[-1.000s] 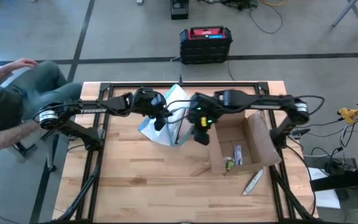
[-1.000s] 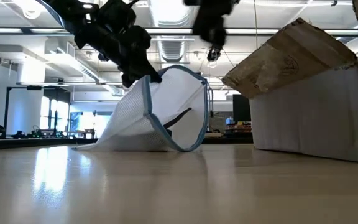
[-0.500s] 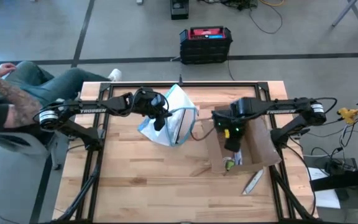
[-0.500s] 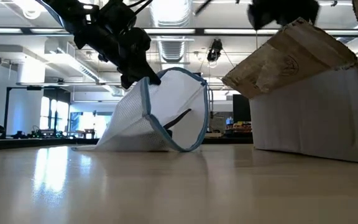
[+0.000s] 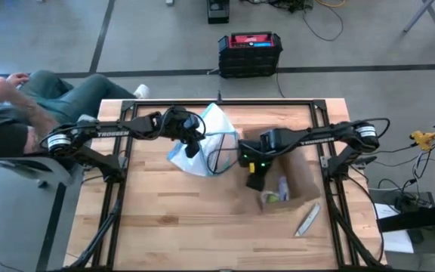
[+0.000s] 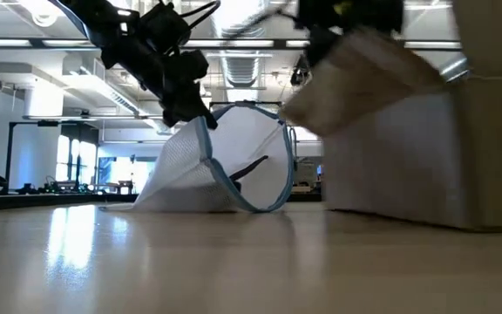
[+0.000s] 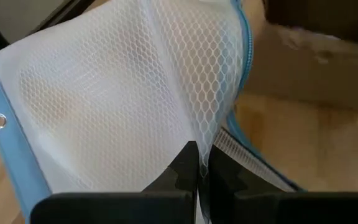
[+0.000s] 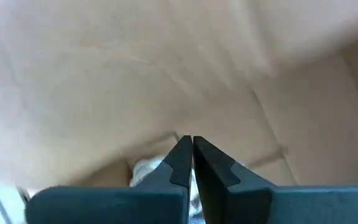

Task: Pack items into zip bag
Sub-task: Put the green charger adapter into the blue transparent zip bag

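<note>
The left gripper point(image 5: 190, 143) is pinched shut on the zip bag point(image 5: 210, 143), w/ the white mesh squeezed between its two dark fingers point(image 7: 182, 171). The bag is a white net pouch w/ a blue edge and a blue zipper. It sits near the middle of the wooden table point(image 5: 180, 227), a bit toward the far side. The gripper holds the top edge up, so the mouth of the bag point(image 6: 247, 157) stands open like a hoop, facing the box side. The bottom of the bag rests on the table.

A thin dark thing leans inside the open mouth; can't tell what it is.

The right gripper point(image 5: 254, 177) is at the edge of the brown cardboard box point(image 5: 297, 185), just right of the bag. Its fingers point(image 8: 185, 158) are shut tight together, nothing seen between them. In the right wrist view a small whitish item point(image 8: 148, 168) lies in the box just beside the fingertips; can't tell if it touches them.

From above, the box holds a few small things point(image 5: 276, 193), whitish w/ a bit of green. One flap of the box tilts up.

A slim grey tool point(image 5: 308, 219) lies on the table near the box's front right corner, apart from both grippers.

A person point(image 5: 6, 113) sits off the table's left side
</note>
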Robot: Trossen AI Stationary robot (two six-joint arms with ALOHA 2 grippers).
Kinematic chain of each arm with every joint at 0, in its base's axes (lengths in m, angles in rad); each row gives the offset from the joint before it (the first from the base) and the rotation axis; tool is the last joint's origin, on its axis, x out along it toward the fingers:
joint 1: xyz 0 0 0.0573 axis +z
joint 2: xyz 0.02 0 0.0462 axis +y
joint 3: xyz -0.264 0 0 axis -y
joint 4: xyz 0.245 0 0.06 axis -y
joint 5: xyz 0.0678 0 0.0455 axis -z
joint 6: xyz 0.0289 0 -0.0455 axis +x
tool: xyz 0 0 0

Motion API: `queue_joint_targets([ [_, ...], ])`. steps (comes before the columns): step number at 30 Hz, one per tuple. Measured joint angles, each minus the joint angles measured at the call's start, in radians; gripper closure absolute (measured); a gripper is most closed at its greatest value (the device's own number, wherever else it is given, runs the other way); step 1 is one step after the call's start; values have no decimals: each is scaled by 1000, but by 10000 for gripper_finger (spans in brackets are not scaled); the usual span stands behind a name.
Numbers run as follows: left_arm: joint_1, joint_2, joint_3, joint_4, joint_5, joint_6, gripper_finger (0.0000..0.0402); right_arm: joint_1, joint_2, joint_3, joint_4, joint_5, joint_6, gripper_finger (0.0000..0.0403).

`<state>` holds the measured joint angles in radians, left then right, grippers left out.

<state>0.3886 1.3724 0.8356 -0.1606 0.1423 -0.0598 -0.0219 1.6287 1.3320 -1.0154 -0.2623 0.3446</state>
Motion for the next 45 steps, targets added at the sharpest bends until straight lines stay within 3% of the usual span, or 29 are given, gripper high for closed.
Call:
queue_joint_targets([
  [4,1,0,0,-18,-25,22,401,0,5,20,-85,25,12,403],
  [8,1,0,0,-15,-29,25,401,-14,8,-24,-128,27,163,394],
  [12,1,0,0,-12,-29,25,401,-17,25,-36,-58,14,329,350],
  [15,1,0,0,-12,-29,33,401,6,39,-35,11,-49,344,299],
  [20,1,0,0,-12,-29,61,401,84,72,-36,9,-35,101,222],
  [25,1,0,0,-10,-30,91,401,146,125,-36,59,34,-98,188],
  [29,1,0,0,-10,-30,103,401,153,204,-36,65,25,-181,184],
  [37,1,0,0,-12,-30,103,401,161,319,-33,67,-95,-268,200],
  [45,1,0,-11,-11,-30,101,401,157,330,-26,67,-36,-239,252],
])
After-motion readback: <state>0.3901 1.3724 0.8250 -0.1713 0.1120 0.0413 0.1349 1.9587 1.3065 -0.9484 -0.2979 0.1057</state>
